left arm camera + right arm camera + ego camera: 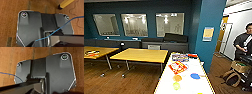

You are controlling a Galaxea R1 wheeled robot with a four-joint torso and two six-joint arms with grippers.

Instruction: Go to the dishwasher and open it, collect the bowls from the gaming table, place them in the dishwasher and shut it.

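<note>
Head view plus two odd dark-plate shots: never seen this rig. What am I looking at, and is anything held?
A wheeled two-armed robot. The wide picture comes from a camera on its head. It faces a long white table with bowls on it: orange, lime green, blue. Wooden tables stand beyond, a person at the right. The other two come from wrist cameras looking down at wood floor. The dark plates are robot parts. Nothing is visibly held.

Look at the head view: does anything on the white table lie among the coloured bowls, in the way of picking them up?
Nothing visibly blocks them. The orange bowl, blue bowl and lime green bowl sit apart on the gaming table. A red and white flat item lies just beyond them.
</note>
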